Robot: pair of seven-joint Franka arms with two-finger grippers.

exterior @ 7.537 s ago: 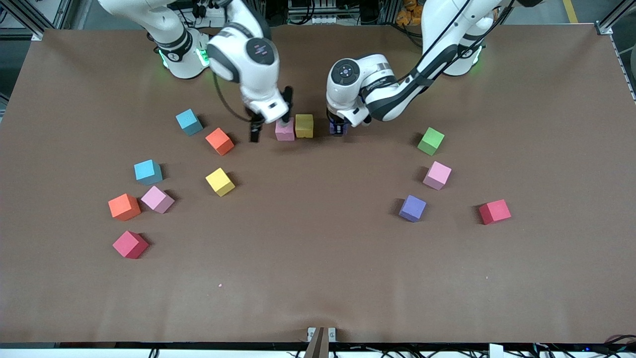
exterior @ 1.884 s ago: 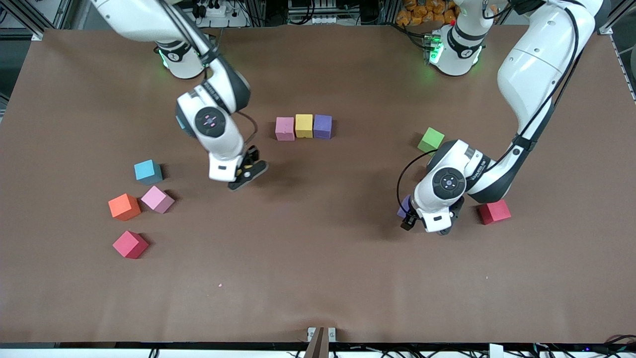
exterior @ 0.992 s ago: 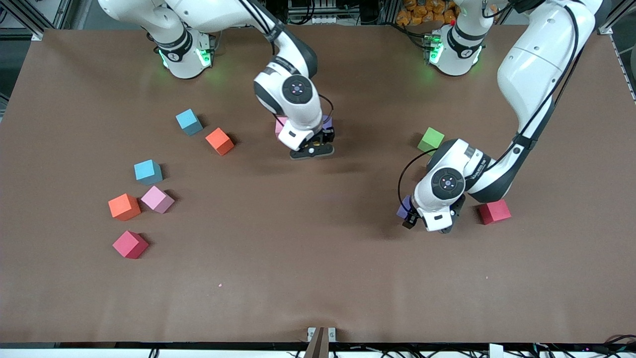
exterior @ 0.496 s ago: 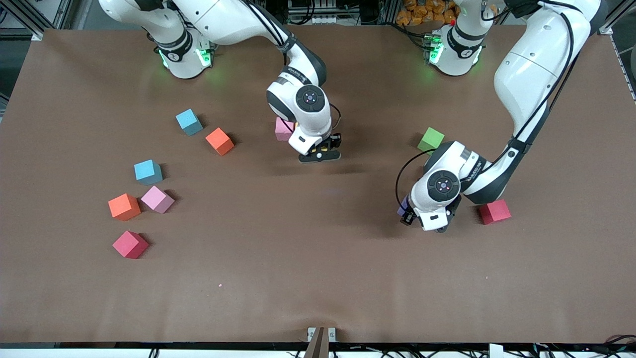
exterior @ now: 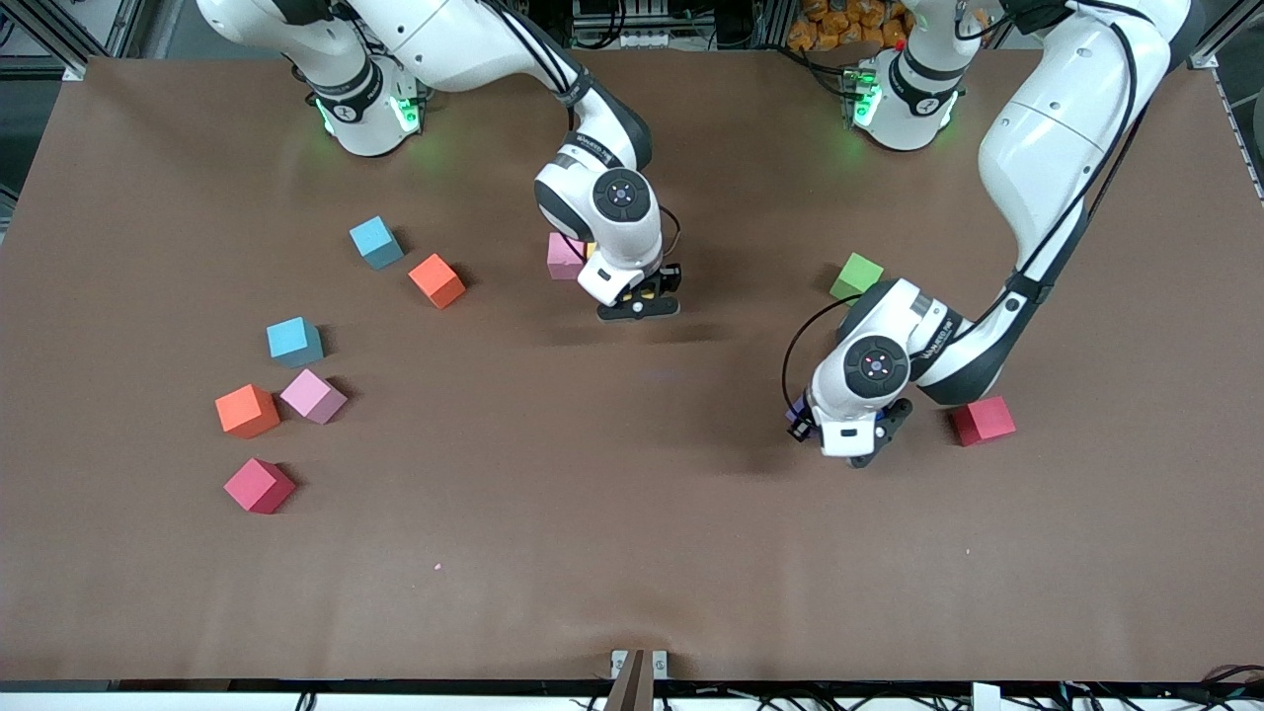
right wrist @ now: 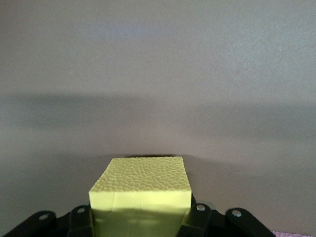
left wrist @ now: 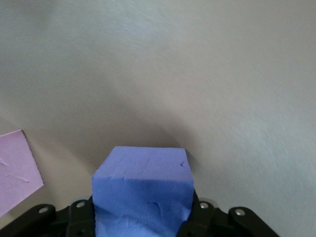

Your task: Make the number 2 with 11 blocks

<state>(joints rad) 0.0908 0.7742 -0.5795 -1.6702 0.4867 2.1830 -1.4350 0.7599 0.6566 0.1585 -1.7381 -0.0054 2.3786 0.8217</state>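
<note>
1. Loose blocks lie toward the right arm's end of the table (exterior: pixel 632 553): a red block (exterior: pixel 259 485), an orange block (exterior: pixel 247 411) and a pink block (exterior: pixel 313 396).
2. The right hand (exterior: pixel 640 299) is clamped on a yellow block (right wrist: pixel 140 195), held just beside the pink row block (exterior: pixel 564 255).
3. The left hand (exterior: pixel 834 434) is closed around a purple block (left wrist: pixel 142 190), with another red block (exterior: pixel 983 421) near it.
4. The cubes look light, matte and slightly soft (foam, probably), so flat opposite faces should grip well without slipping.
</note>
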